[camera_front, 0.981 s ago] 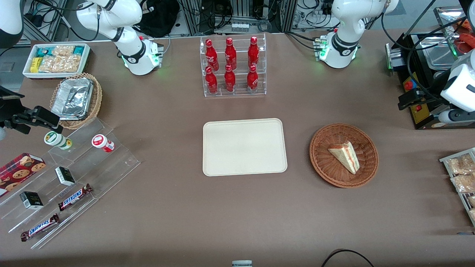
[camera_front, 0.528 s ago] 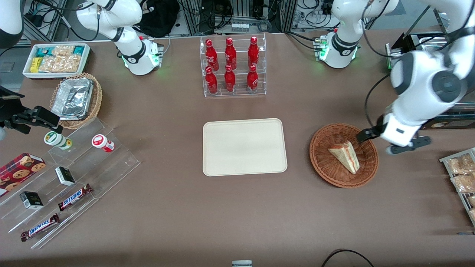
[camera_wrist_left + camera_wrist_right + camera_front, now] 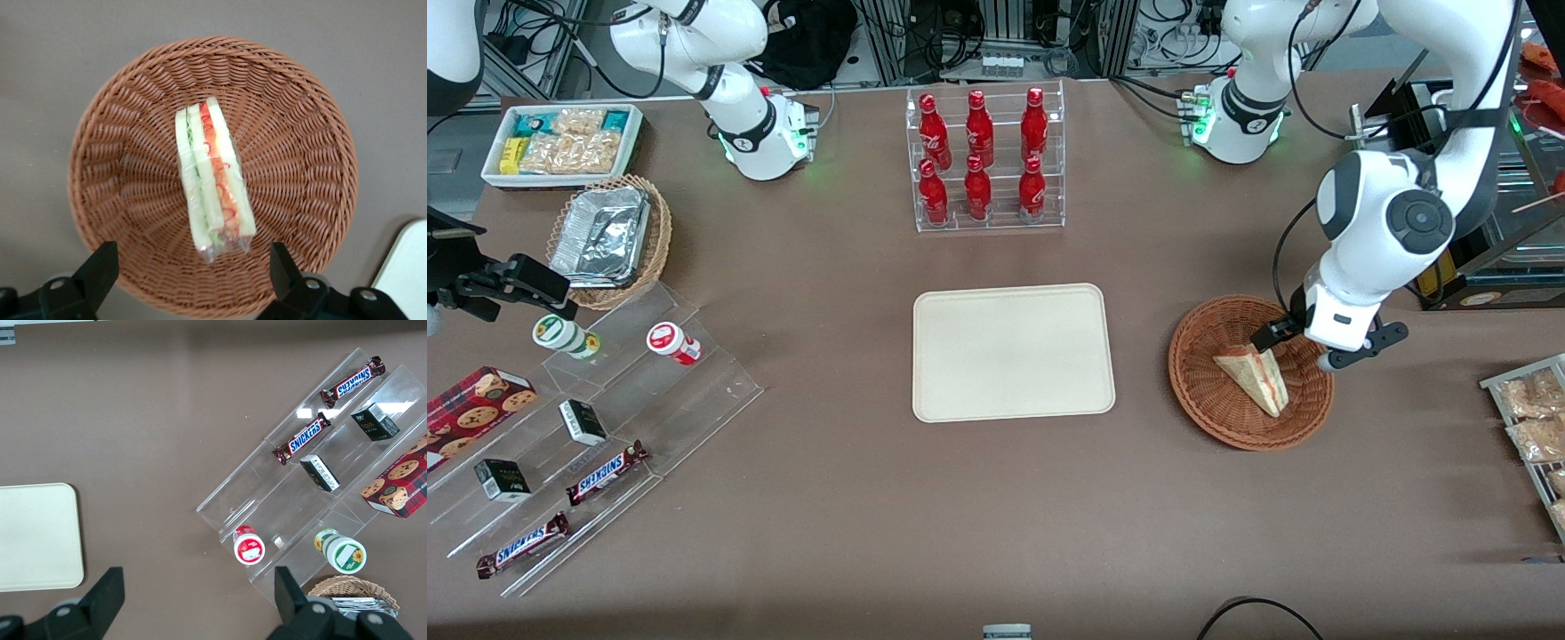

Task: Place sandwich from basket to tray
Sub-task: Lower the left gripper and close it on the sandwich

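Seemingly we are at the approach. From the front, the gripper (image 3: 1296,348) hangs above the basket (image 3: 1200,382), over the rim part farther from the camera and toward the working arm's end of the table. The sandwich (image 3: 1254,377) lies in the basket bowl, untouched, and the tray (image 3: 1013,352) sits bare beside the basket, toward the parked arm's end, apart from it.

From the left wrist, we look straight down on the sandwich (image 3: 212,177), its cut edge with red and green layers facing up, in a clear wrap. The two fingertips (image 3: 99,270) are spread wide, one on each side of the wedge's bagged end, neither touching it — nothing is gripped. The woven basket (image 3: 313,167) ring fills most of the view.

The right wrist view shows only one end of the tray (image 3: 40,540), with no sandwich on it.

Our worry: the fingers look centred near the end of the wedge rather than its middle, so a close there may pinch only loose wrap — the sandwich could tilt or slip. Descending off-centre could also catch a finger on the wicker rim and drag the basket.
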Controlling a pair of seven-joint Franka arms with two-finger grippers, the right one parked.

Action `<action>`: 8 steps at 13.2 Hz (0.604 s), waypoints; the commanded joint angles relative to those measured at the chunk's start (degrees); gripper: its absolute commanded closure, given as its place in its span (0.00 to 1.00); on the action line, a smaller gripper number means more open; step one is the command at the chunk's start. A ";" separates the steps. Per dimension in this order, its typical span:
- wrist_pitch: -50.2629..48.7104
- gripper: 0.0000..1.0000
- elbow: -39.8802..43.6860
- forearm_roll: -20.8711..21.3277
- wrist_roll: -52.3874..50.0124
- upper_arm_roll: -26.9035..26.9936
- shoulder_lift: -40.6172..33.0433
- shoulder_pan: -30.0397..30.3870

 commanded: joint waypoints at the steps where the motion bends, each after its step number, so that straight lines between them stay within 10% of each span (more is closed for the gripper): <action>1: 3.27 0.00 0.07 0.45 -4.48 -0.89 2.58 -0.12; 8: 8.37 0.06 0.07 0.36 -6.42 -1.07 7.60 -0.21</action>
